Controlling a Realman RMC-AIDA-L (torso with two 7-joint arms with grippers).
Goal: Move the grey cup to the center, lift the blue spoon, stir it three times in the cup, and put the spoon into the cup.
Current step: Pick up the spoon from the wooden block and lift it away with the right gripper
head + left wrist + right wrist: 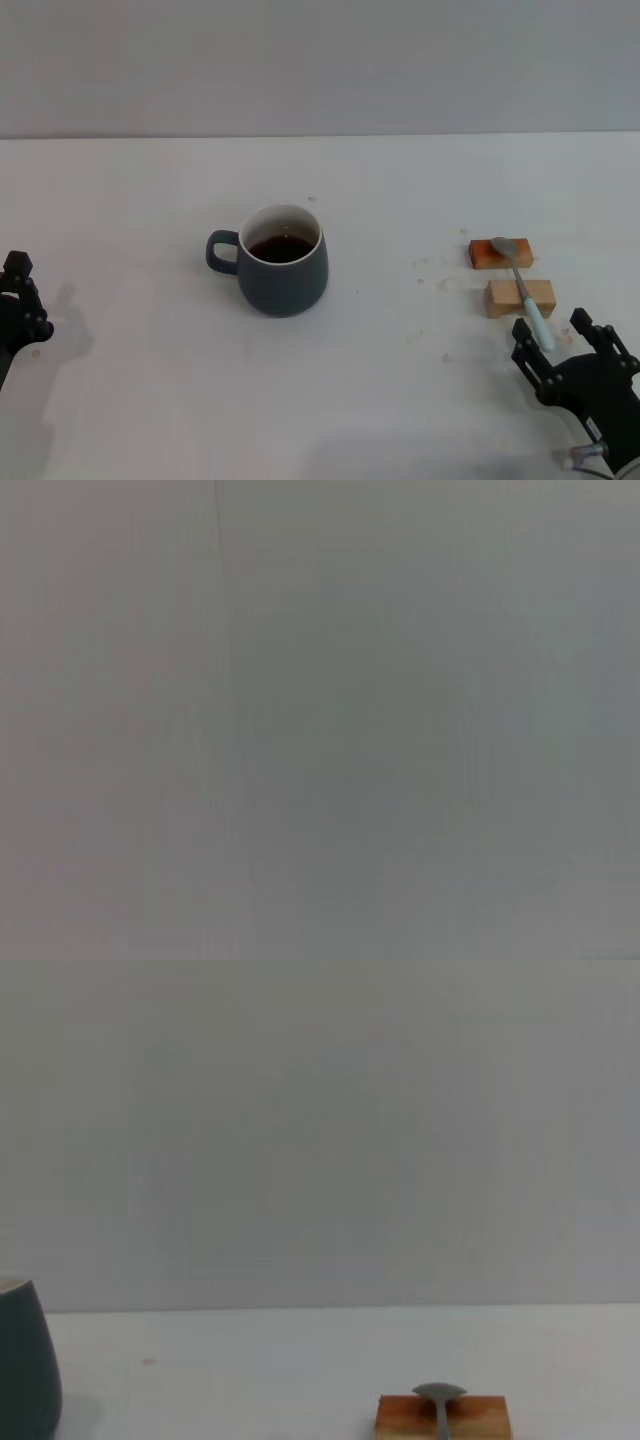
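Note:
The grey cup (pixel 283 268) stands upright near the middle of the white table (pixel 140 190), its handle toward my left, dark liquid inside. The blue spoon (pixel 524 290) lies across two small wooden blocks on the right, silver bowl on the far block (pixel 488 254), pale blue handle pointing at me over the near block (pixel 504 298). My right gripper (pixel 551 326) is open at the table's near right, its fingers on either side of the handle's tip without touching it. The right wrist view shows the cup's side (pixel 24 1365) and the spoon bowl (pixel 438 1392) on a block. My left gripper (pixel 18 300) sits at the far left edge.
A grey wall rises behind the table's far edge. Small crumbs or specks dot the table around the blocks. The left wrist view shows only a plain grey surface.

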